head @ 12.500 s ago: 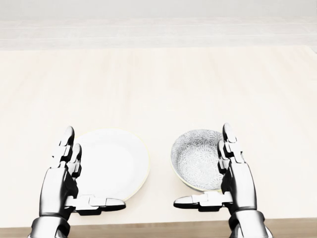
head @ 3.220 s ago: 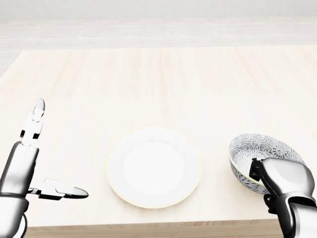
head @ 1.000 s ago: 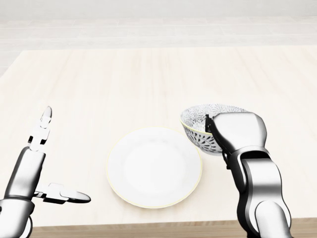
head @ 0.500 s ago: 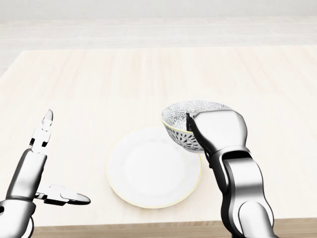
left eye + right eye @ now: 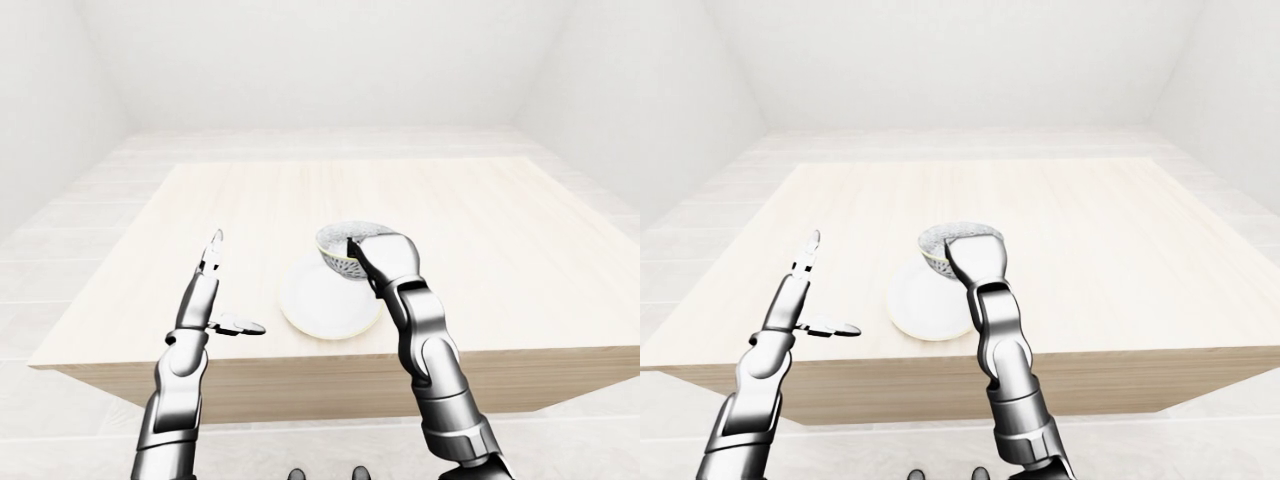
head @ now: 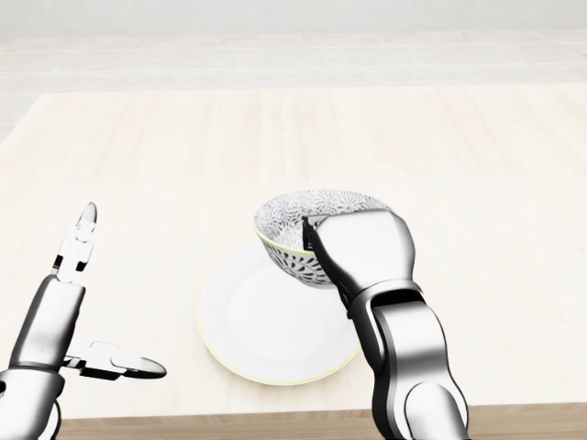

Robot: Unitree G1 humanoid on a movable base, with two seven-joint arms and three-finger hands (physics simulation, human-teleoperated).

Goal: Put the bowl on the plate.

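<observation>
One bowl (image 6: 286,240), mouth up, over plate (image 6: 240,323)

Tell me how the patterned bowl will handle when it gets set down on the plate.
The bowl looks rigid, like glazed ceramic, so probably fragile if dropped. The right hand grips one side only, so it may slip or swing. Its wall narrows downward, so on the smooth plate it could rock or slide.

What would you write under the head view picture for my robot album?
Robot's right hand holds the patterned bowl over the white plate on the wooden table, left hand open nearby.
</observation>
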